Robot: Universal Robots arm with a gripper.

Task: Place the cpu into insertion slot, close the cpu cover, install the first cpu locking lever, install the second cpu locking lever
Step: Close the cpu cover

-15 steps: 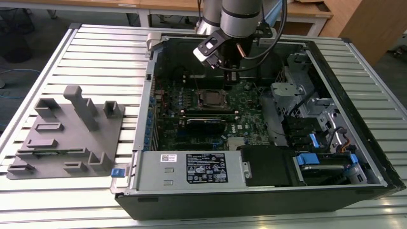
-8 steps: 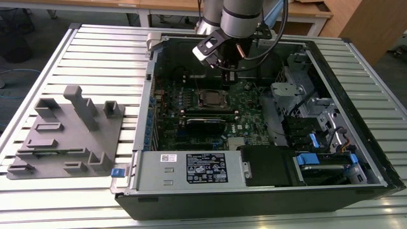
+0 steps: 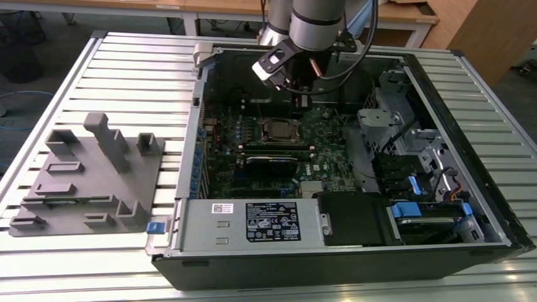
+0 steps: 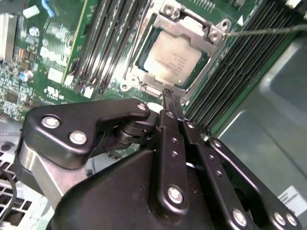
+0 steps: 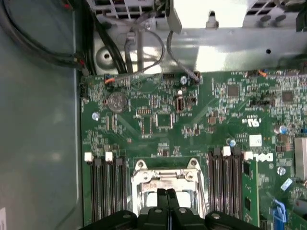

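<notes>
**Operator:** Slatted metal table (image 3: 126,69) under everything. The open computer case (image 3: 336,267) lies on it, with a grey fixture (image 3: 84,182) beside it on the exterior view's left. My arm (image 3: 317,25) reaches down into the case.

**Desk:** Where's the cpu?

**Operator:** I see the cpu (image 4: 172,60) lying flat in the insertion slot (image 4: 140,62), on the green motherboard (image 5: 158,120), between two banks of memory slots (image 5: 105,191). The cpu cover (image 4: 184,15) is down over it, framing the silver face.

**Desk:** And the jaws?

**Operator:** My gripper (image 4: 168,95) has its jaws pressed together, and I see nothing pinched between them. The tips sit right at one edge of the cover. I can't tell whether they touch it or hang just above it.

**Desk:** Any lever in sight?

**Operator:** One locking lever (image 4: 268,31), a thin metal rod, runs from a corner of the cover out over the memory slots. I can't tell whether it is latched.
</notes>
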